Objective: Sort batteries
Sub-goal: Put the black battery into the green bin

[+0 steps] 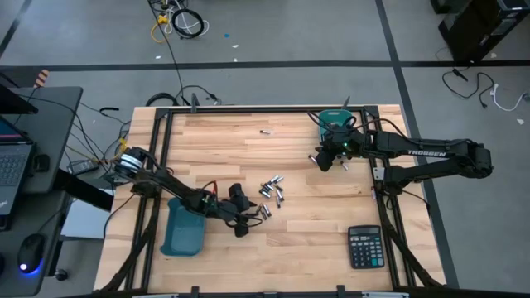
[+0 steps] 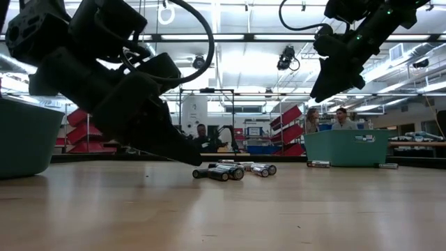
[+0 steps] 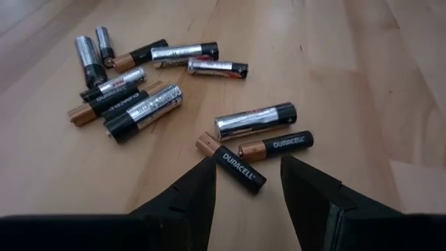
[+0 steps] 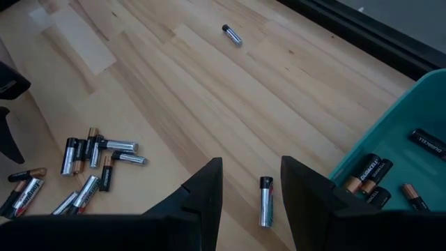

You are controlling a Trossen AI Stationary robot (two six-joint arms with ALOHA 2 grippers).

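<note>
- My left gripper (image 3: 247,183) is parted with nothing between its fingers, low over the table (image 1: 248,165), lower centre of the high view, at the near edge of the battery pile (image 1: 272,192).
- Just ahead of it in my left wrist view lies a black-and-copper cell (image 3: 231,163), long axis diagonal, copper end toward the upper left of that frame.
- Beside it, a second black-and-copper cell (image 3: 276,146) and a silver-and-black cell (image 3: 255,120) lie nearly side by side, both running almost horizontally, dark ends toward the right.
- Farther off, upper left of that frame, about 9 more cells lie bunched at mixed angles, several touching.
- My right gripper (image 4: 251,185) is also parted and empty, raised above the table in the upper right of the high view, beside a teal bin (image 4: 390,132).
- Between its fingers in my right wrist view 1 silver cell (image 4: 265,201) lies on the wood, long axis roughly vertical in that frame, dark cap uppermost.
- That bin holds at least 4 black-and-copper cells (image 4: 369,173), lying at different angles.
- 1 lone cell (image 1: 266,132) sits apart, upper centre of the high view.
- A second teal bin (image 1: 184,229) sits lower left; I cannot tell its contents.
- A black calculator (image 1: 365,247) lies lower right.
</note>
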